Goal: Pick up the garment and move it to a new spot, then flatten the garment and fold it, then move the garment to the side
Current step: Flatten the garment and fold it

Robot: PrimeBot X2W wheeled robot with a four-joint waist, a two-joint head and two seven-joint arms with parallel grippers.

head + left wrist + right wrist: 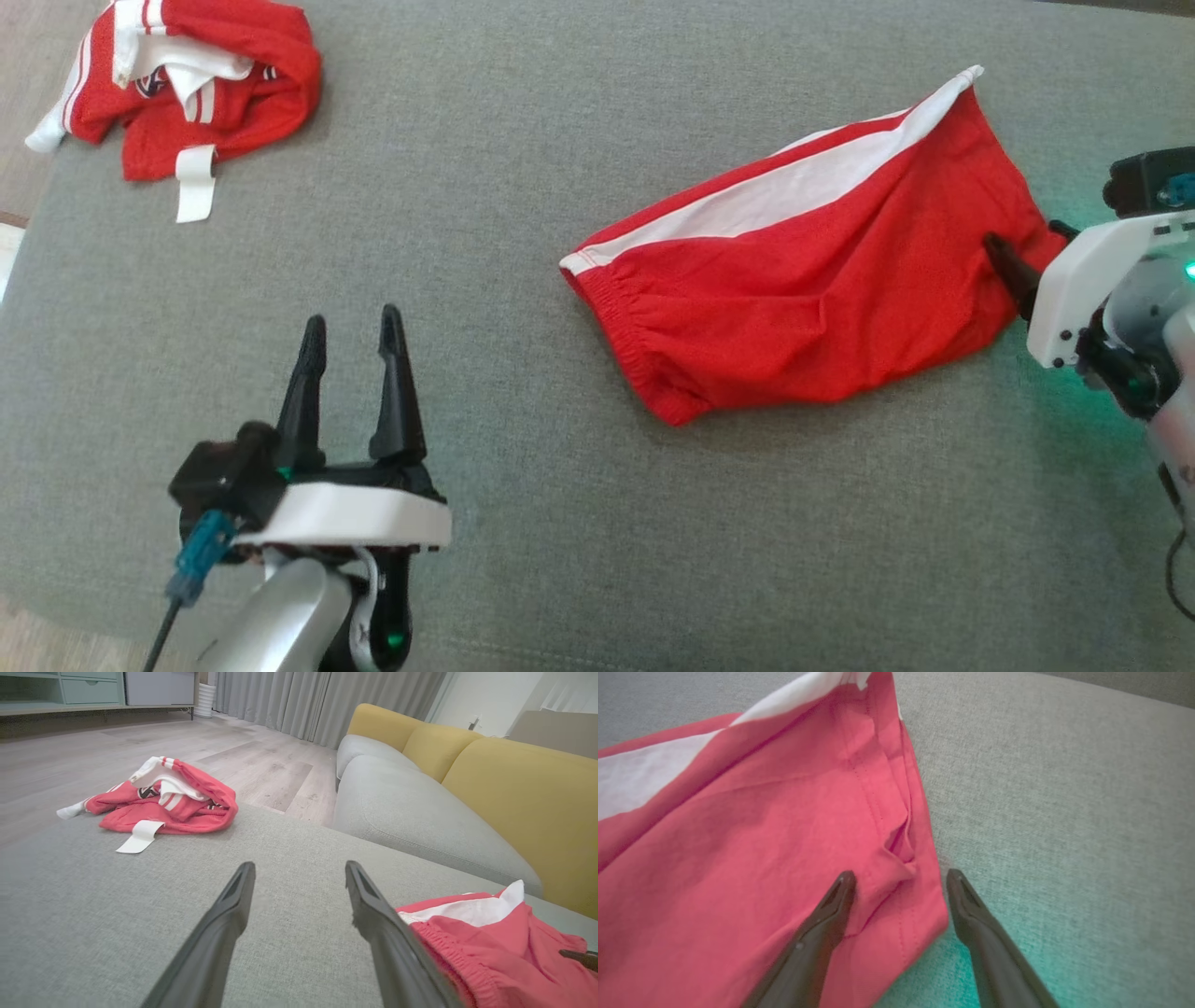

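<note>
The left gripper (pixel 353 317) hovers nearest, its fingers spread and empty over the grey woven cushion (pixel 579 523). The red shorts (pixel 803 280) lie on the cushion's right side. They are thin, soft cloth with a white side stripe and a gathered elastic waistband, rumpled and not yet flat. The right gripper (pixel 900 874) is spread too, one finger over the hem and one over bare cushion. Flattening seems to be the step in hand, and the next move calls for pinching that hem and drawing it outward. A crumpled red-and-white shirt (pixel 187 84) sits at the far left corner.

Jersey (pixel 247 56) crest too small to read; shorts (pixel 738 858) partly covered at right.
</note>
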